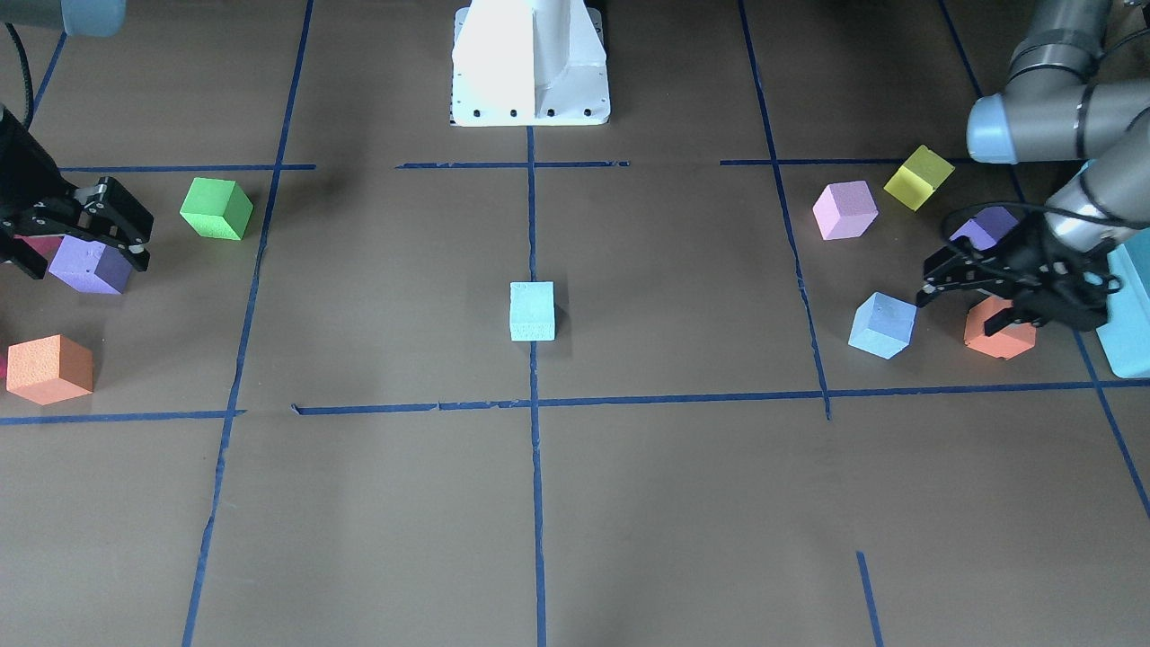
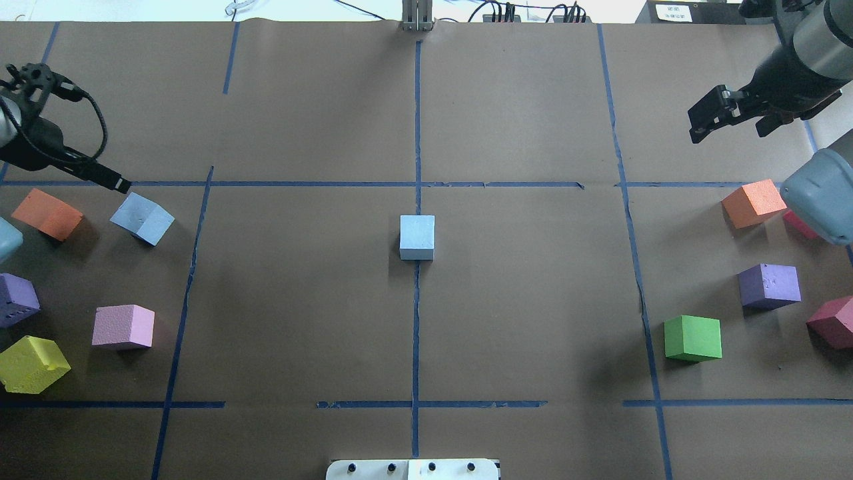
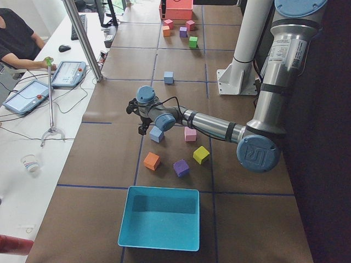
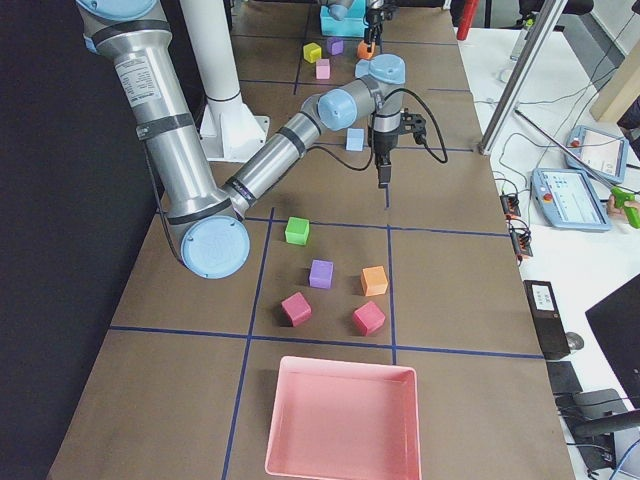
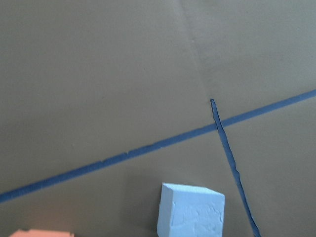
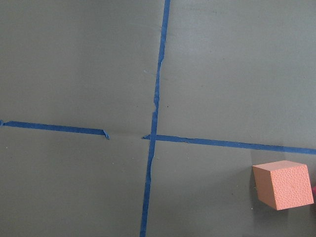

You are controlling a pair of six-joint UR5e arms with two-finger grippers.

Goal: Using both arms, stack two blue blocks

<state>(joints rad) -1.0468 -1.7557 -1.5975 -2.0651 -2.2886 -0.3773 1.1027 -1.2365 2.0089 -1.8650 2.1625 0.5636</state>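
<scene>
Two blue blocks [image 2: 416,237] [image 2: 142,218], two orange cubes [image 2: 46,213] [image 2: 753,203], two purple cubes [image 2: 16,300] [image 2: 770,285], two dark-pink cubes [image 4: 295,308] [image 4: 368,318], one pale-pink cube [image 2: 123,327], one yellow cube [image 2: 32,363], one green cube [image 2: 693,338], one teal box [image 3: 158,245], one pink tray [image 4: 342,470], two arms [image 3: 214,125] [image 4: 280,150], one white pedestal [image 1: 530,63], two handheld control tablets [image 3: 26,97] [image 3: 68,74]

One camera looks over my shoulders, my white pedestal base [image 2: 413,469] at 6 o'clock, another faces me with it at 12, both sharing the pale sky-blue foam cube [image 2: 417,237]; two look along the brown paper-covered table [image 2: 533,300] from its ends, and my wrist cameras hover close above it.
</scene>
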